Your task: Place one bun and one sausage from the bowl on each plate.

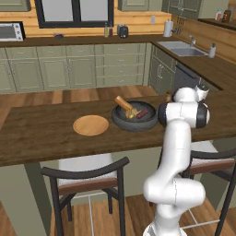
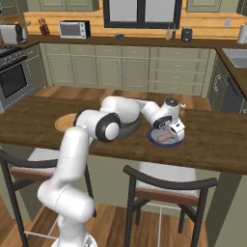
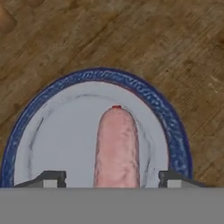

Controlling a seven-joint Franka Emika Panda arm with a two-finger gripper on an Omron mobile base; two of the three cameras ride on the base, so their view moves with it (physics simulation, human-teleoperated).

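The pale pink sausage (image 3: 117,146) lies flat on the bluish-grey plate (image 3: 65,131), between the spread tips of the gripper (image 3: 117,179) — jaws apart, clear of it on both sides, so it looks set down. To the left, the dark bowl (image 1: 135,120) holds a bun (image 1: 124,104) and the dark sausage (image 1: 142,113); the tan plate (image 1: 91,125) — further left — is bare.
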